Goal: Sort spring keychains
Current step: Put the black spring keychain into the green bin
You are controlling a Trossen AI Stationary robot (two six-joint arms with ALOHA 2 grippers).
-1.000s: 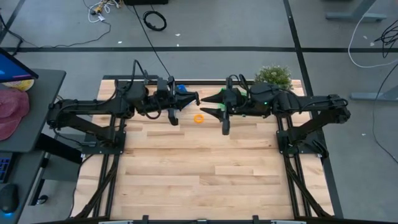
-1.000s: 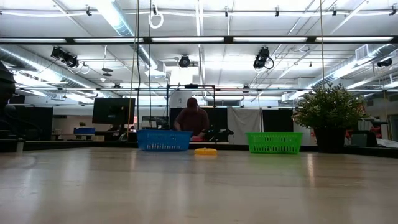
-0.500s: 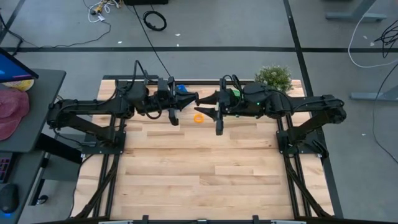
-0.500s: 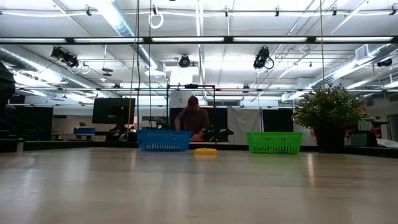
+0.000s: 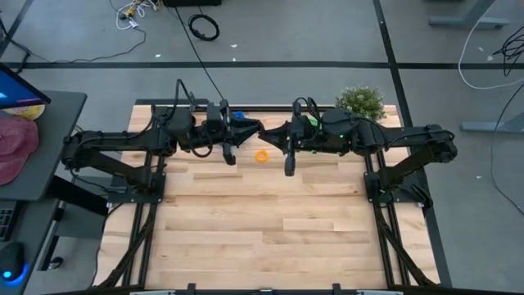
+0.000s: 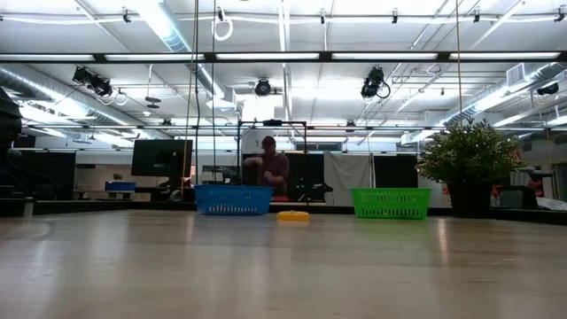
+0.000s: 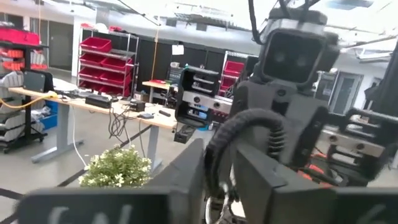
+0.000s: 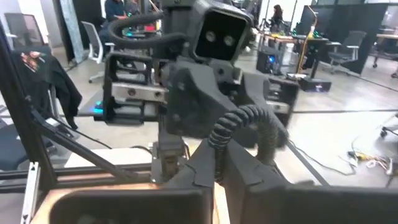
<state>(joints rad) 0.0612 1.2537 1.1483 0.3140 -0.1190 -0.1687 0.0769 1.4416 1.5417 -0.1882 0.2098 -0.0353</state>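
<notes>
A black spring keychain [image 7: 245, 121], a coiled loop, hangs in the air between my two grippers, which meet tip to tip high over the table's far middle. My right gripper [image 5: 273, 131] is shut on it. My left gripper [image 5: 255, 129] faces it with a gap between its fingers [image 7: 186, 171], and the coil runs down into that gap. An orange spring keychain [image 5: 261, 156] lies flat on the table just below them. The blue basket [image 6: 233, 199] and the green basket [image 6: 391, 203] stand at the far edge. My left gripper has the black coil's lower end [image 7: 214, 177] between its parted fingers; I cannot tell whether they touch it. My right gripper pinches the black keychain's near end [image 8: 219, 140] between its two fingers, reaching level from the table's right. The loop [image 8: 249, 121] arches up beyond the fingertips, clear of the table.
A potted plant [image 5: 360, 101] stands at the far right corner, beside the green basket. In the high view my arms cover most of both baskets. The wooden table's near half [image 5: 262, 238] is bare. A person shows in the room behind the blue basket.
My right gripper has moved a little toward the table's left, up to my left gripper, and its partly open fingers have shut on the black keychain. The orange keychain has stayed where it lay.
</notes>
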